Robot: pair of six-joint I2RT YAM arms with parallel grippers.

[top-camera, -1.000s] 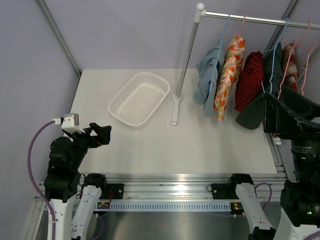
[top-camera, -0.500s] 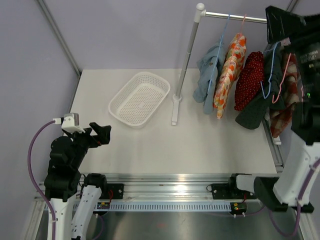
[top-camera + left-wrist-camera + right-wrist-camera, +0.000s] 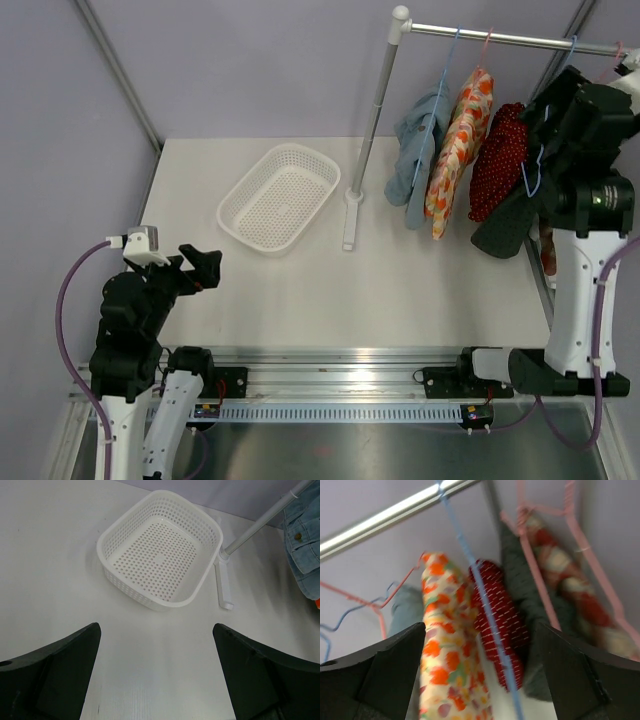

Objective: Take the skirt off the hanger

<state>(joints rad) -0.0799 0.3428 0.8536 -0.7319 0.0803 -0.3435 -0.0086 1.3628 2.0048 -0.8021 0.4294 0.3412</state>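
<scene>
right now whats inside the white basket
Nothing lies in the white basket: the left wrist and top views show only its bare perforated floor. Just the strip behind its near wall is hidden from the wrist camera.

The left gripper [image 3: 156, 630] is held low on the folded left arm [image 3: 125, 330], angled downward, jaws spread wide. The right gripper [image 3: 480, 630] is held high on the upright right arm [image 3: 572, 290], nearly level, jaws likewise parted.
</scene>
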